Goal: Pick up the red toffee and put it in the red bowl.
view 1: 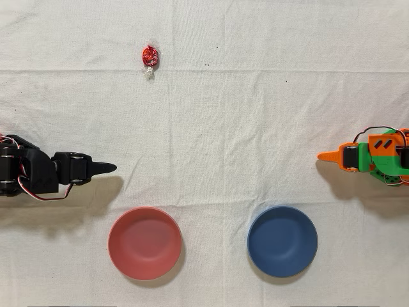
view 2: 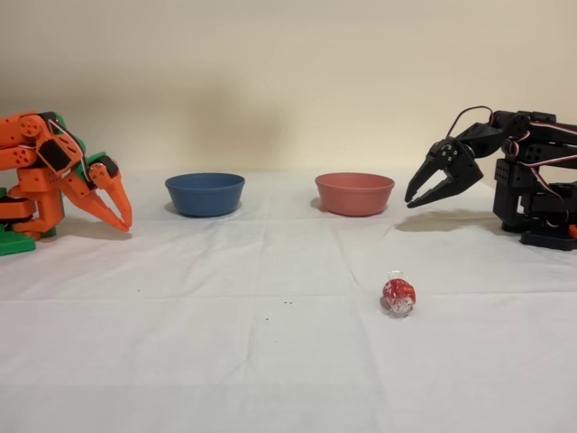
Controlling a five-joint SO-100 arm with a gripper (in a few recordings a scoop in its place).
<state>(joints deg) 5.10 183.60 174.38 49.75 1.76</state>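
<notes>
White cloth (view 1: 255,115) covers the whole table, creased in a few long lines. I see my black arm's gripper (view 2: 416,198) at the right of the fixed view, raised off the cloth with its tips pointing down and left; its jaws are shut and hold nothing. From overhead the gripper (view 1: 105,168) comes in from the left edge, just up and left of the red bowl (view 1: 145,243). That bowl has nothing in it and stands near the dark blue bowl (view 1: 282,241), both on the lower part of the overhead view. I find the red toffee (view 1: 149,57) lying on the cloth well apart from the bowls and the gripper, toward the top of the overhead view; in the fixed view the toffee (view 2: 398,293) sits nearest the camera, in front of the red bowl (view 2: 354,193). Idle, the orange arm (view 2: 63,171) stands at the left of the fixed view.
</notes>
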